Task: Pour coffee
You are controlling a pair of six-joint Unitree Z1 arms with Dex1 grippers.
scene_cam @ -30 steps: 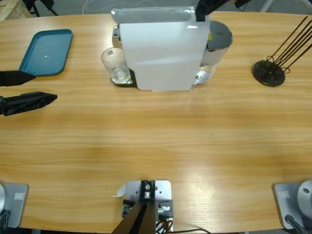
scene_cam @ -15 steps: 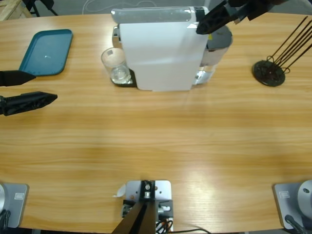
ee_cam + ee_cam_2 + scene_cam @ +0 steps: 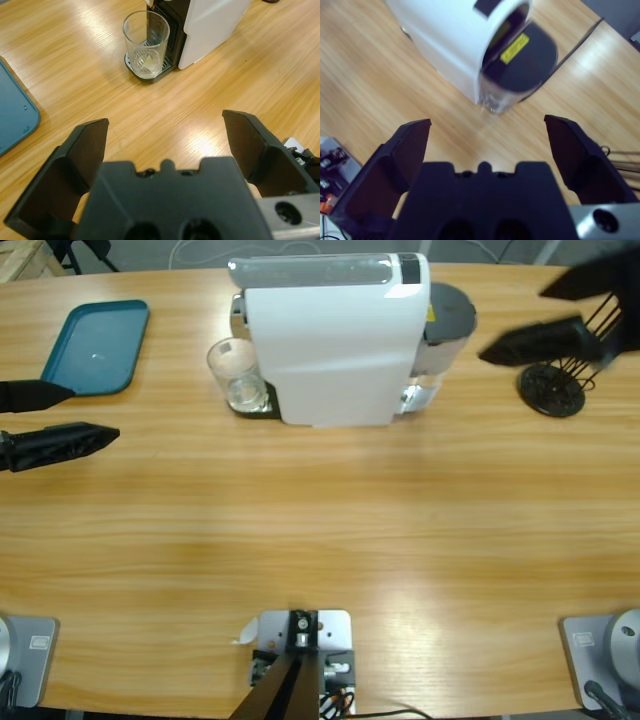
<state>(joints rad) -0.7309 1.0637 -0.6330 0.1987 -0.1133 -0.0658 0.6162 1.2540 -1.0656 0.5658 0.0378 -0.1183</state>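
Observation:
A white coffee machine [image 3: 330, 340] stands at the back middle of the table, also seen in the left wrist view [image 3: 210, 25] and the right wrist view [image 3: 455, 45]. A clear glass [image 3: 236, 373] sits on its drip tray under the spout [image 3: 146, 42]. The glass looks clear, and no coffee shows in any view. My left gripper [image 3: 95, 415] hovers open at the table's left edge, pointing toward the glass from a distance [image 3: 165, 125]. To the right of the machine's grey-lidded water tank [image 3: 525, 60], my right gripper [image 3: 510, 325] is open and holds nothing [image 3: 487, 125].
A teal tray [image 3: 97, 345] lies at the back left, just beyond the left gripper [image 3: 15, 117]. A black wire stand [image 3: 552, 388] with long rods sits at the back right, right beside the right gripper. Bare wooden table [image 3: 330, 530] spreads in front of the machine.
The right gripper has swung away from above the machine's top right corner, moving right and toward the wire stand. The left gripper and the glass have not moved.

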